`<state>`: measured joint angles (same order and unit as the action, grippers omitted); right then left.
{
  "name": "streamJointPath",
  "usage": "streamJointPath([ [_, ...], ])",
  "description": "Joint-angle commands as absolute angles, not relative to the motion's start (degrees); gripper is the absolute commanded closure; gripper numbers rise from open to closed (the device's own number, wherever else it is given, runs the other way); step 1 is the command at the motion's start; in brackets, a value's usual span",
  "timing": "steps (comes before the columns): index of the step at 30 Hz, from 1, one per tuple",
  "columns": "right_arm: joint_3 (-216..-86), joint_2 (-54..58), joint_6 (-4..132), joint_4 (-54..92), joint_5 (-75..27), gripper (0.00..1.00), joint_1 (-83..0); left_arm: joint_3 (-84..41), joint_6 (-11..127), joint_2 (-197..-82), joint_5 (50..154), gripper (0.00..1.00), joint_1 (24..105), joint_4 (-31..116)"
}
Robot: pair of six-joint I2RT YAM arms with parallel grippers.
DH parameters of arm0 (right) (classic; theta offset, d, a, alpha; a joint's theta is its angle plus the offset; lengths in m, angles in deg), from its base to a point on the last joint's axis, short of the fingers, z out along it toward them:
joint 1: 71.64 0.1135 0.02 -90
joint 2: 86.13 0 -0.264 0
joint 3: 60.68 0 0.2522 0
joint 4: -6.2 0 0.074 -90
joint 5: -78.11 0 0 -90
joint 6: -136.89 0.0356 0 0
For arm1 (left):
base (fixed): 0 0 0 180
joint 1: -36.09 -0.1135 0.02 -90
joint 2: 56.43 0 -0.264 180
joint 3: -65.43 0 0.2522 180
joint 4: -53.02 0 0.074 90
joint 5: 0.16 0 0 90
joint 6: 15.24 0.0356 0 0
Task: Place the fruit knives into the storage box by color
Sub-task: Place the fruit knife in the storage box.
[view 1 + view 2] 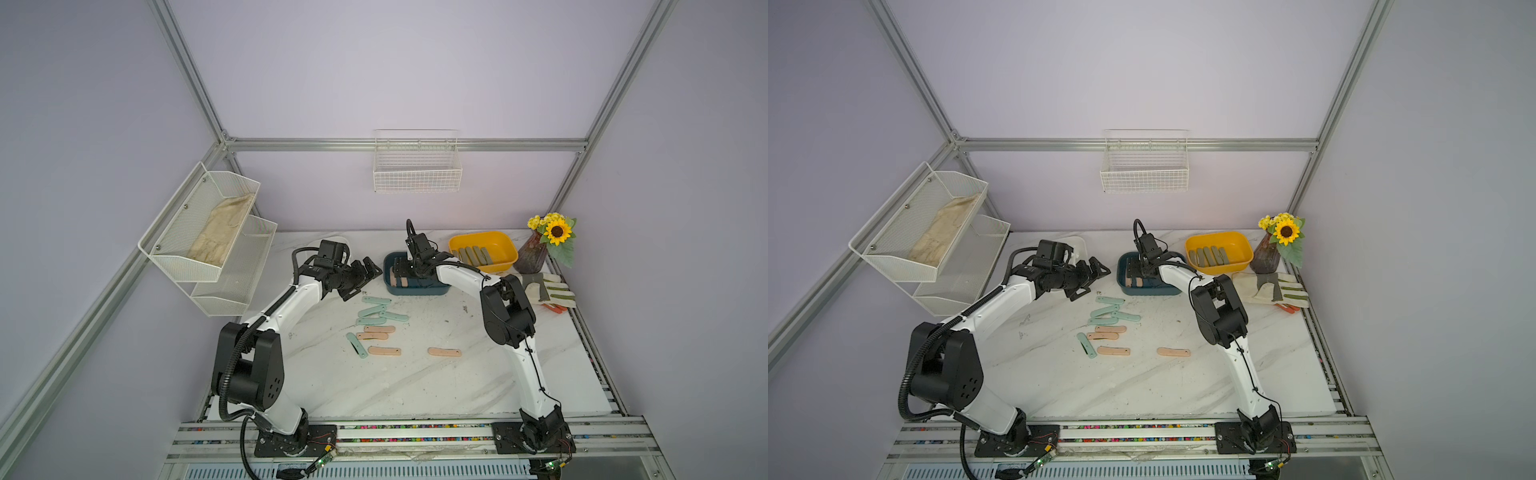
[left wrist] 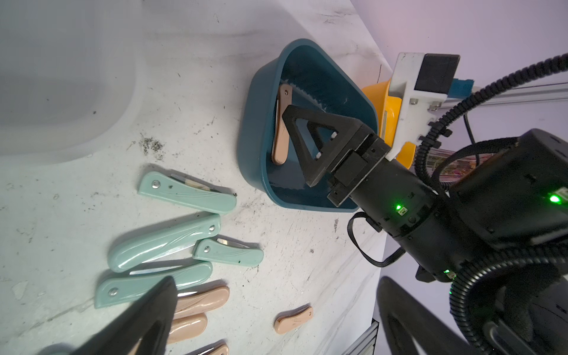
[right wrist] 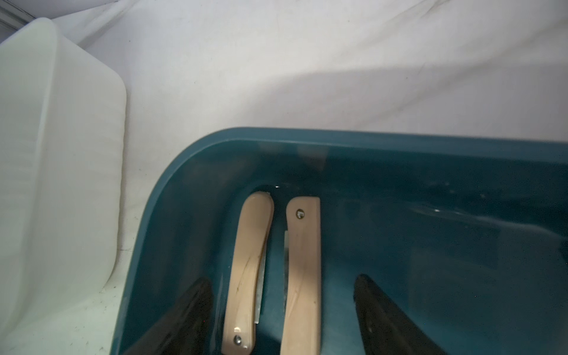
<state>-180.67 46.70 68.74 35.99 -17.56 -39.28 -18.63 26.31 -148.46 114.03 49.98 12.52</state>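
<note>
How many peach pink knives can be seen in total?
6. Two peach pink knives lie in the blue box; the right gripper over them may hide more. Four on the table: a pair beside the mint green knives, one nearer the front, one alone.

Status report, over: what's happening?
Right tool open over teal box, two pink knives inside. Left tool open, hovering. Loose knives wait on table. Nothing blocking.
</note>
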Motion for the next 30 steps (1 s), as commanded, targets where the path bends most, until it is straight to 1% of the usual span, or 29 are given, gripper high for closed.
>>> streamJointPath([
  [1,-179.72,48.29,69.87,35.18,-19.77,0.24,-40.0,-23.11,27.03,-146.67,114.28,0.0,49.63,13.07],
  [19,-180.84,51.66,71.24,33.76,-27.64,0.26,-40.95,-23.83,27.12,-148.21,114.11,0.0,49.63,13.2],
  [30,-181.02,52.3,72.64,32.38,-30.15,0.27,-40.97,-23.89,27.3,-148.44,113.76,0.0,49.63,13.16],
])
